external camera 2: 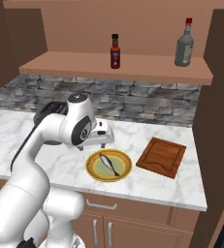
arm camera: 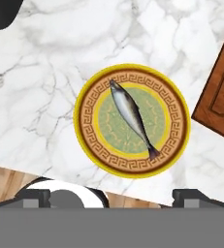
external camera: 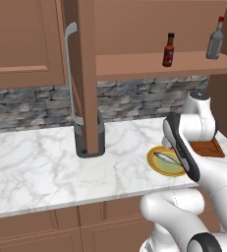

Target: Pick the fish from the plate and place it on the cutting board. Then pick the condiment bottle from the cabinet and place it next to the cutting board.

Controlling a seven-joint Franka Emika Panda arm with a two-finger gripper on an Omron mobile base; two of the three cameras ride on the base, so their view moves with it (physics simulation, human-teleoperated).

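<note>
In the left base view, the fish [external camera: 167, 159] is seen lying on the plate [external camera: 154, 164] at the front of the marble counter [external camera: 46, 167], partly hidden by the arm. The cutting board [external camera: 207, 148] is seen just behind the arm, to the right of the plate. The condiment bottle [external camera: 169, 50] is seen upright on the shelf of the open cabinet [external camera: 149, 63], well apart from a taller grey bottle [external camera: 215, 40].

In the right base view, the gripper [external camera 2: 104, 142] is held above the plate's [external camera 2: 126, 170] left edge, and the cutting board [external camera 2: 162, 156] is seen near the plate, on its right.

In the hand view, the fish [arm camera: 131, 117] is seen diagonally across the plate [arm camera: 176, 127], and the two fingertips [arm camera: 33, 197] are set wide apart with nothing between them.
</note>
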